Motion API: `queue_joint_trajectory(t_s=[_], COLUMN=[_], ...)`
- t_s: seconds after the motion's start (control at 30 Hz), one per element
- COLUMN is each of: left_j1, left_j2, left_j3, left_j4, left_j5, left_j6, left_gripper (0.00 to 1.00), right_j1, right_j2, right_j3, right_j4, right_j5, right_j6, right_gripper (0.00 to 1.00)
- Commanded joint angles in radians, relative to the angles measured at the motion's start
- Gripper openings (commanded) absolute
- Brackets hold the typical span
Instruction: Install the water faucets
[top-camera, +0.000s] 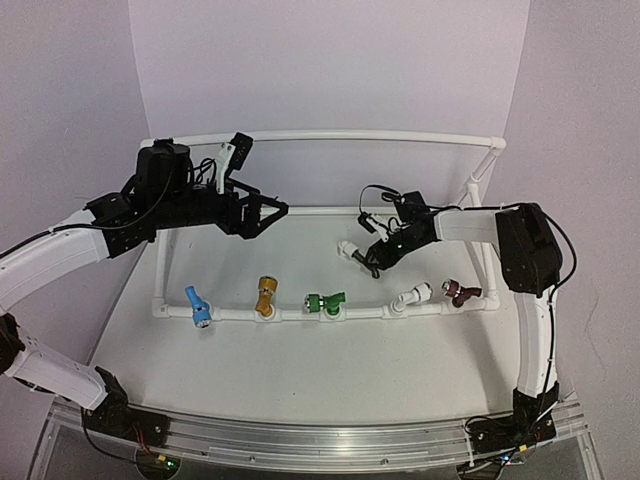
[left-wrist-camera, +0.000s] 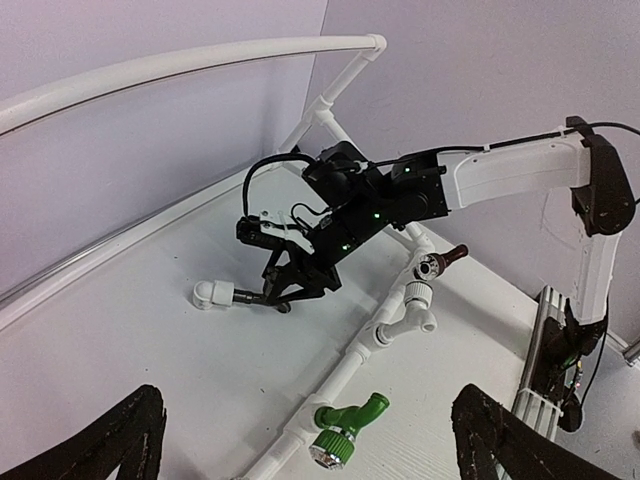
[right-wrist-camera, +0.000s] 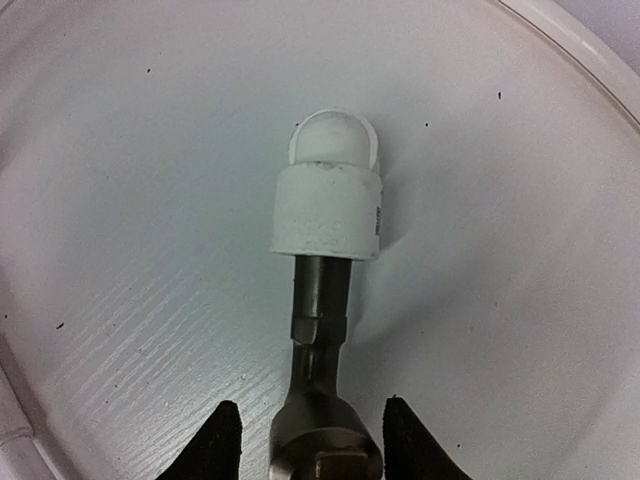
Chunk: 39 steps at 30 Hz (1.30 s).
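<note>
**A:** From above, where is the dark grey faucet?

**B:** Right of centre, lying on the white table, with its white fitting pointing toward the left of the frame. The right gripper is at its metal end.

**A:** And the left gripper?

**B:** Raised at upper left, jaws spread wide with nothing between them, well apart from that faucet.

**A:** Anything close by?

**B:** Just below it runs the front pipe. It carries the blue faucet, gold faucet, green faucet, white faucet and maroon faucet. None of them touches the grey one.

**A:** The left wrist view?

**B:** The grey faucet lies flat at centre left. The right gripper straddles its handle end, and the pipe runs diagonally to its right.

**A:** The right wrist view?

**B:** The metal stem rises from bottom centre between the two black fingertips, with the fitting above. The jaws stand apart. Table shows between the metal and the fingertip on the frame's left. The other fingertip sits just beside the metal, and I cannot tell whether it touches.
</note>
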Motion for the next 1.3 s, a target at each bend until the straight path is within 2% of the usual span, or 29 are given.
queue_joint_trajectory(t_s=[0.0,0.07,0.5,0.7,0.87,1.07,1.27], left_j1=[0.004,0.005,0.015,0.033,0.093,0.249,0.379], left_j2=[-0.018,-0.011,0.027,0.07,0.077,0.086,0.071], left_j3=[0.045,0.047,0.084,0.173,0.191,0.204,0.11], left_j4=[-0.001,0.0,-0.058,-0.222,-0.289,-0.394,-0.427], left_j5=[-0.003,0.004,0.019,0.016,0.067,0.102,0.059], left_j6=[-0.012,-0.026,-0.096,-0.125,-0.18,-0.256,-0.289], left_gripper=[1.0,1.0,1.0,1.0,1.0,1.0,1.0], right_j1=[0.007,0.006,0.006,0.006,0.006,0.006,-0.023], right_j2=[-0.024,-0.034,-0.14,-0.242,-0.388,-0.615,-0.861], right_j3=[-0.013,-0.013,0.014,0.037,0.028,-0.047,-0.23], right_j4=[0.015,0.015,0.013,0.007,-0.017,-0.05,-0.054], right_j5=[0.01,0.009,0.037,0.043,0.03,0.015,0.037], right_j6=[0.008,0.015,0.035,0.039,0.032,0.064,0.114], right_gripper=[0.59,0.67,0.98,0.98,0.98,0.98,0.98])
